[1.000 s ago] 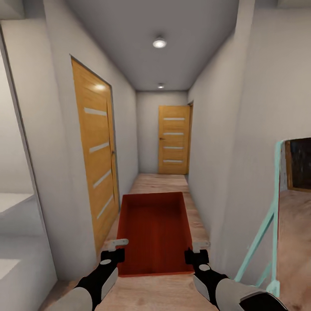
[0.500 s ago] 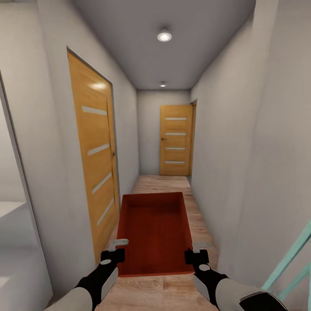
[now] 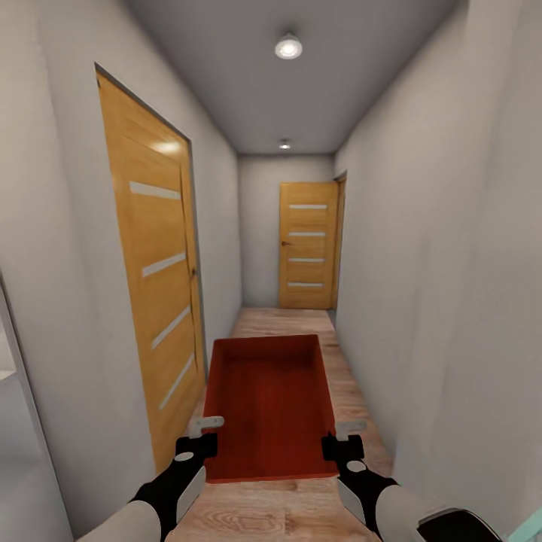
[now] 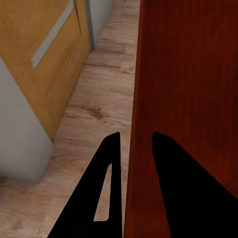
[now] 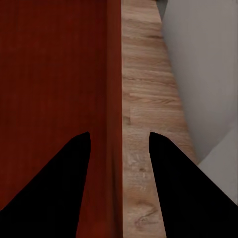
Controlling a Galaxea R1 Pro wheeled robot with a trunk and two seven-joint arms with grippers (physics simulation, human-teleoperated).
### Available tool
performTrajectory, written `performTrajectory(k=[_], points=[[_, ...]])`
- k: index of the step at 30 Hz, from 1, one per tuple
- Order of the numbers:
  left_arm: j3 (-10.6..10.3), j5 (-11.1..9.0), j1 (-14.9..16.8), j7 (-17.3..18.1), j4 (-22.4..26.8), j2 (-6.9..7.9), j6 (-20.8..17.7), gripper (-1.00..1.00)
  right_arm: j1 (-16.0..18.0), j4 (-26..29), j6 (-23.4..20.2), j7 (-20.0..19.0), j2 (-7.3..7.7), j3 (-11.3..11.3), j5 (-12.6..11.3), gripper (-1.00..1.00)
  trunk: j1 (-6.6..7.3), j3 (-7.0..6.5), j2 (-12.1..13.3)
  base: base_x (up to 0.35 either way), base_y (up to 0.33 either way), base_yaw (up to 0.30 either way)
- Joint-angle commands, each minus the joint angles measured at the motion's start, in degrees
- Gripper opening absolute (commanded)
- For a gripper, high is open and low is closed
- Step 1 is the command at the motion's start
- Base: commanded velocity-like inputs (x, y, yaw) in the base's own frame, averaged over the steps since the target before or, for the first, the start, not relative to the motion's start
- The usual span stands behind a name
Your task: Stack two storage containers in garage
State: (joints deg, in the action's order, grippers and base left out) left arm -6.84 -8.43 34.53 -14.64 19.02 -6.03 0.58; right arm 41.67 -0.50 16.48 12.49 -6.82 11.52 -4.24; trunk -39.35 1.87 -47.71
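The orange-red storage container [image 3: 269, 403] is carried level over the corridor's wood-plank floor [image 3: 282, 322], left gripper [image 3: 202, 436] and right gripper [image 3: 341, 439] each clamped astride a long side wall. It looks rigid and light, but its smooth thin walls may slip; keep matched holds near the closest corners

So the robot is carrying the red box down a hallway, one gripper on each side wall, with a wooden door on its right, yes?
Nearly. The head view shows the near wooden door on the robot's left. The rest holds: left gripper and right gripper each straddle a side wall of the red box.
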Motion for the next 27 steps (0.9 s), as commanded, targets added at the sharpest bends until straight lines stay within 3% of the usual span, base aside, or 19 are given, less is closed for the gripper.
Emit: performTrajectory(k=[1,27], points=[[0.51,-0.62,0.01,-0.65,-0.04,3.19,0.04,-1.0,0.08,0.15,5.85,-1.24,-0.04,-3.38,1.14,-1.0,-0.05,0.1,-0.08,0.323,0.0,0.0],[0.51,-0.62,0.01,-0.65,-0.04,3.2,0.04,-1.0,0.08,0.15,5.85,-1.24,-0.07,-3.35,1.15,-1.0,-0.05,0.1,-0.08,0.323,0.0,0.0]])
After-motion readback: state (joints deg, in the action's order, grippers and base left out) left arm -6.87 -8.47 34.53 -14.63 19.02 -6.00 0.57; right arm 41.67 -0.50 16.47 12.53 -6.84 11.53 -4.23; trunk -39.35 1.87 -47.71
